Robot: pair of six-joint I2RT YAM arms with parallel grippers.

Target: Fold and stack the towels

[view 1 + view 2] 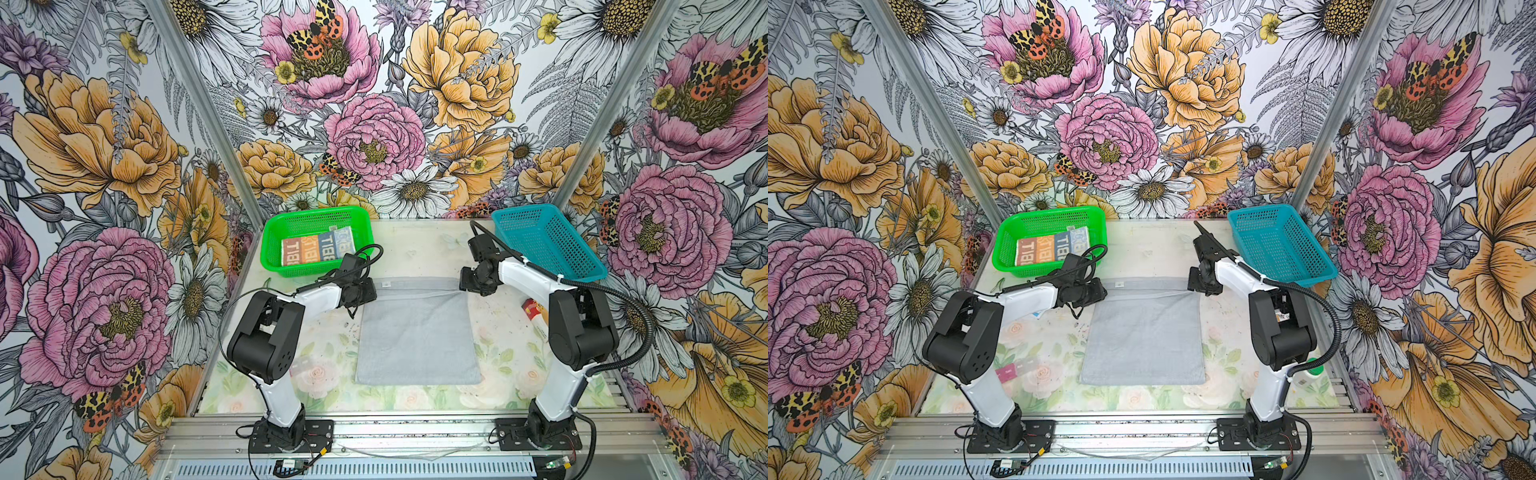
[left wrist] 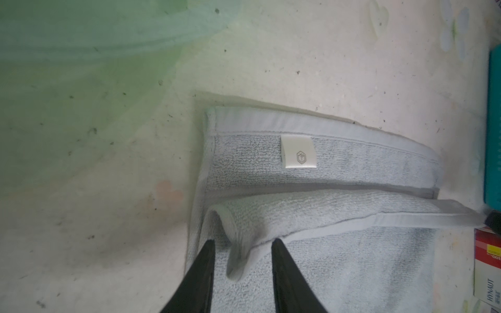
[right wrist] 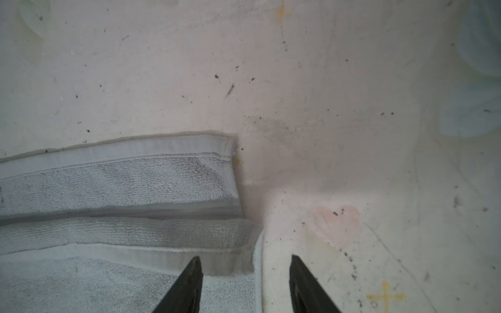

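Observation:
A plain light grey towel (image 1: 415, 332) (image 1: 1142, 332) lies flat mid-table, folded over on itself. Its upper layer stops short of the far hem, leaving a strip with a white label (image 2: 298, 155) uncovered. My left gripper (image 1: 372, 289) (image 2: 241, 244) is at the towel's far left corner, open. The loose, curled corner of the upper layer (image 2: 235, 260) lies between its fingers without being pinched. My right gripper (image 1: 465, 282) (image 3: 245, 258) is open over the far right corner (image 3: 244, 260). A folded lettered towel (image 1: 318, 249) (image 1: 1052, 247) rests in the green basket (image 1: 270, 232).
A teal basket (image 1: 544, 245) (image 1: 1279, 249) sits tilted at the back right, close to my right arm. A red-white carton (image 1: 536, 316) (image 2: 488, 260) lies right of the grey towel. A small packet lies near the left arm base (image 1: 1009, 372) (image 1: 1308, 374).

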